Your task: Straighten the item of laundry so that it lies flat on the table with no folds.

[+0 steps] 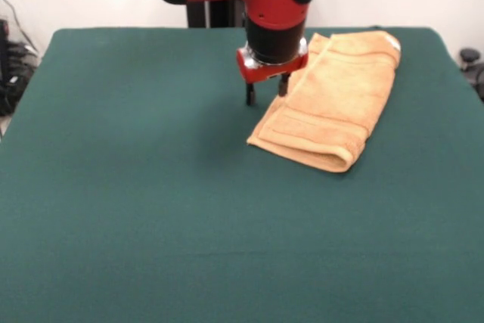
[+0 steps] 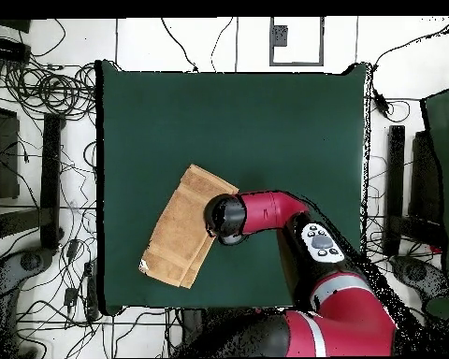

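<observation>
The orange-tan towel (image 1: pixel 333 104) lies folded over on itself at the far right of the green table (image 1: pixel 136 187), running slantwise, with a rounded fold at its near end. My gripper (image 1: pixel 265 93) points straight down beside the towel's left long edge. Its two black fingers (image 1: pixel 249 96) stand apart with nothing between them, and the right one is at the towel's edge. In the overhead view the towel (image 2: pixel 181 229) lies at the table's (image 2: pixel 247 122) lower left, and the arm's wrist (image 2: pixel 224 217) covers its right edge and hides the fingers.
The red arm (image 2: pixel 303 243) reaches in from the bottom right in the overhead view. Cables and stands (image 2: pixel 41 93) lie on the floor around the table. A wide stretch of green cloth lies to the left of the towel in the front view.
</observation>
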